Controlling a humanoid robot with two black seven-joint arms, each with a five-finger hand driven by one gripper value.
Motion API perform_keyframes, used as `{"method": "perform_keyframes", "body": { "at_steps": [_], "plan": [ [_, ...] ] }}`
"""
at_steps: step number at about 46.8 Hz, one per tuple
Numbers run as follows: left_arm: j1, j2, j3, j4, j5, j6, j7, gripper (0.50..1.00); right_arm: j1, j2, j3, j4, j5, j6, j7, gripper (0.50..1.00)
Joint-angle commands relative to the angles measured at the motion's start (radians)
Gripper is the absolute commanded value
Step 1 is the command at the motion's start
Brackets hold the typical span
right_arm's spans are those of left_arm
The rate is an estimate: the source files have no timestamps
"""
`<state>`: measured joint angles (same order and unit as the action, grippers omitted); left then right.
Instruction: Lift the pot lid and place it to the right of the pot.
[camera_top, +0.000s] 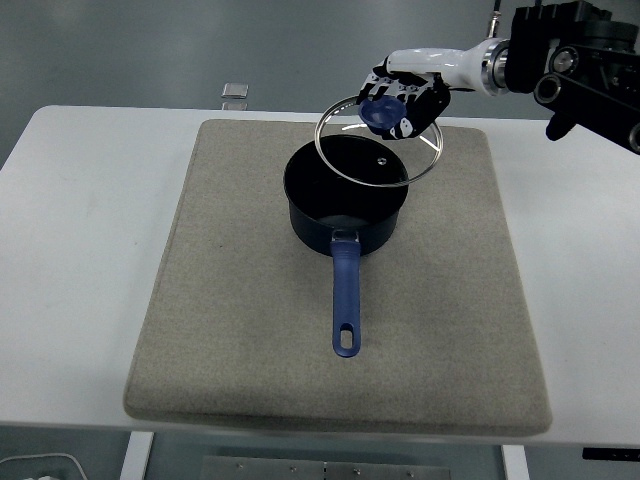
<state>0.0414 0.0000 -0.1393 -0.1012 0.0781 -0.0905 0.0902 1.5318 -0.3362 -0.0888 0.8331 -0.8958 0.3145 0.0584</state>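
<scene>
Your right hand grips the blue knob of the round glass lid, tilted clear above the dark blue long-handled pot below-left of it; setting it down rightward remains.

Brightness: even and bright, the white desk close to washed out.
Shadows: soft, a faint one hugged the pot on the grey mat.
Glare: a thin glint ran along the glass lid rim.
Focus: sharp throughout, no motion blur.
</scene>
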Motion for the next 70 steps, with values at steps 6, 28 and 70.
{"method": "perform_keyframes", "body": {
  "at_steps": [6,28,70],
  "plan": [
    [0.0,0.0,0.0,0.0,0.0,0.0,0.0,1.0,-0.005,-0.023,0.0,-0.069,0.009,0.006,-0.002,0.5],
    [0.0,0.0,0.0,0.0,0.0,0.0,-0.001,1.0,-0.125,-0.001,0.009,-0.19,0.083,-0.012,0.0,0.5],
    [0.0,0.0,0.0,0.0,-0.001,0.0,0.0,1.0,-0.234,0.071,-0.005,-0.264,0.069,-0.113,0.006,0.5]
  ]
}}
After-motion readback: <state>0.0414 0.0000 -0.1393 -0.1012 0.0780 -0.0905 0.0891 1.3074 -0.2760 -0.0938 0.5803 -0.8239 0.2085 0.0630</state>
